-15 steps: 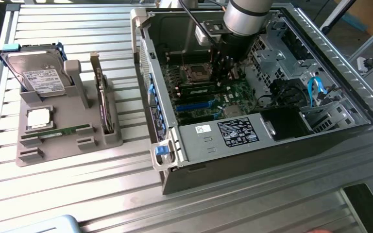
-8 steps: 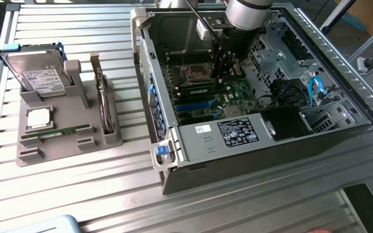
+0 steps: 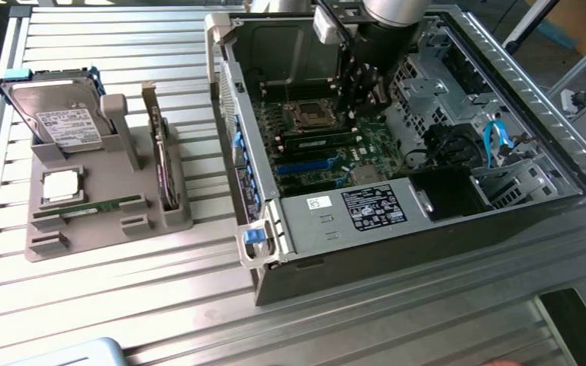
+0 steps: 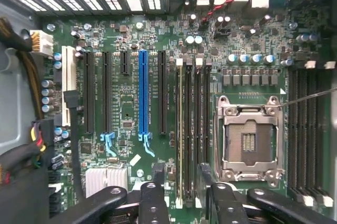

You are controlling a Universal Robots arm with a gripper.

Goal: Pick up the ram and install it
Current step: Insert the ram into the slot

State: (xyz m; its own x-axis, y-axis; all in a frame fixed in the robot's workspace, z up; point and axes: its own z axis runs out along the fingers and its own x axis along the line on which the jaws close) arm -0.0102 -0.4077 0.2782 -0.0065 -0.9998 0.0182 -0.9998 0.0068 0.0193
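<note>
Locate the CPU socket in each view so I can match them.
Exterior view: CPU socket sits inside the open case, higher in the picture than the blue slot.
Wrist view: CPU socket lies between two banks of memory slots.
Shared landmark: the blue slot.

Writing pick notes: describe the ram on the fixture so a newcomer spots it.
On the exterior view's left of the open computer case stands a grey holder. The ram lies flat in it beside the square silver chip. In the holder it alone is a long thin green strip; the hard drive is a silver box, the expansion card stands on edge.
</note>
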